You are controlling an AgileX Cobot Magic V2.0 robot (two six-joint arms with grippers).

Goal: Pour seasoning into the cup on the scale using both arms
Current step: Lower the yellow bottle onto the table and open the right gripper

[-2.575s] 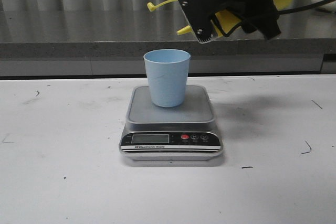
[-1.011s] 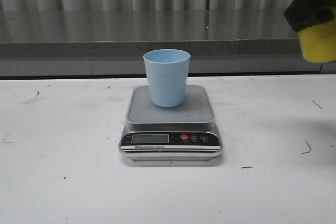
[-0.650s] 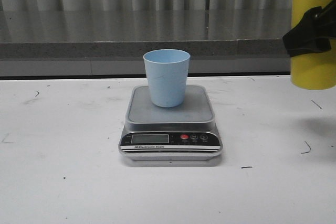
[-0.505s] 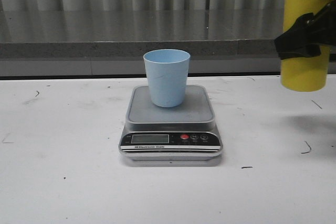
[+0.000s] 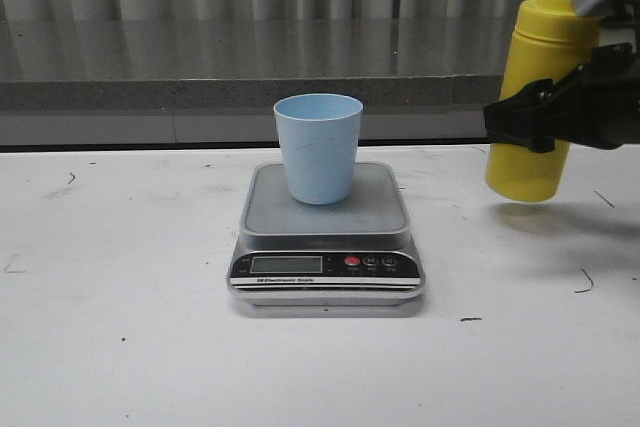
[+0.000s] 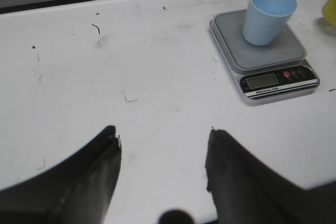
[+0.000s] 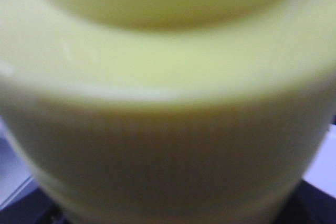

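Reached in level from the right, black right gripper (image 5: 545,117) clamped around upright tall yellow plastic squeeze bottle (image 5: 538,97); black left gripper (image 6: 163,153) spread empty.

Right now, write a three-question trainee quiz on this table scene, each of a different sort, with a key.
1. True or false: the pale blue plastic cup stands upright on the flat silver digital scale.
2. Which tool grips the tall yellow plastic squeeze bottle? A) left tool B) right tool C) neither
3. Fill in: in the left wrist view, the left tool is open and holds ____.

Key: 1 true; 2 B; 3 nothing.
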